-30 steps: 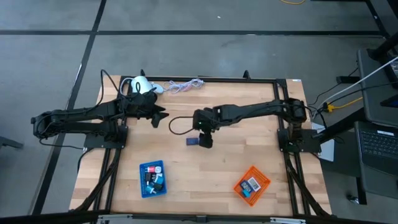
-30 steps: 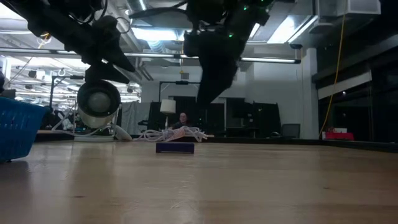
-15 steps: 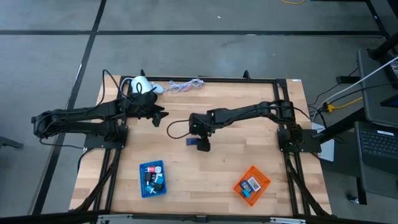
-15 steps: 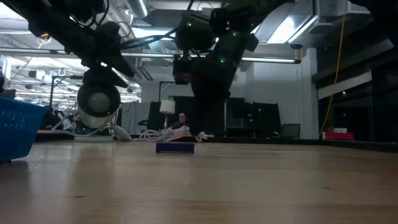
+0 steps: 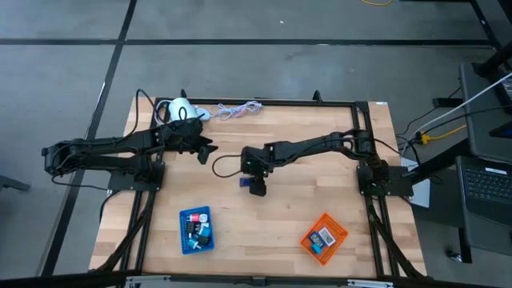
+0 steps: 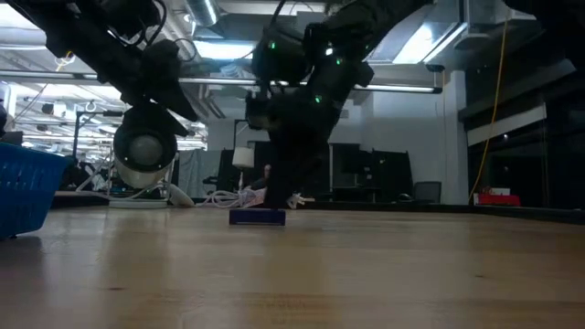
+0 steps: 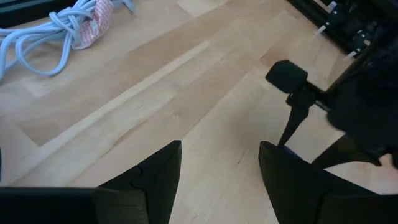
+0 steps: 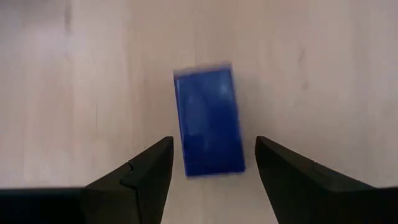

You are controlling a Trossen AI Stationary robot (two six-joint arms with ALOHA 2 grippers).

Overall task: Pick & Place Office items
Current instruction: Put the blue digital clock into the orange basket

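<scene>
A small navy-blue rectangular piece (image 8: 208,121) lies flat on the wooden table (image 5: 320,192), also visible in the high view (image 5: 245,182) and the low view (image 6: 257,217). My right gripper (image 8: 212,146) is open and hangs just above it, pointing down, with one finger on each long side and touching neither; from above it sits mid-table (image 5: 256,189). My left gripper (image 7: 217,168) is open and hovers over bare wood near the far left (image 5: 206,149). Other small pieces lie in the blue tray (image 5: 196,230) and the orange tray (image 5: 323,238).
A white lamp-like device (image 5: 180,109) stands at the far-left corner, with its bundled cord (image 5: 236,110) along the far edge. A black cable (image 5: 224,164) loops by my right wrist. The blue tray sits near-left and the orange tray near-right, with bare wood between them.
My right gripper has moved toward the table's left and come down toward the navy piece, so its fingers now stand on either side of it. The piece has stayed where it lay.
</scene>
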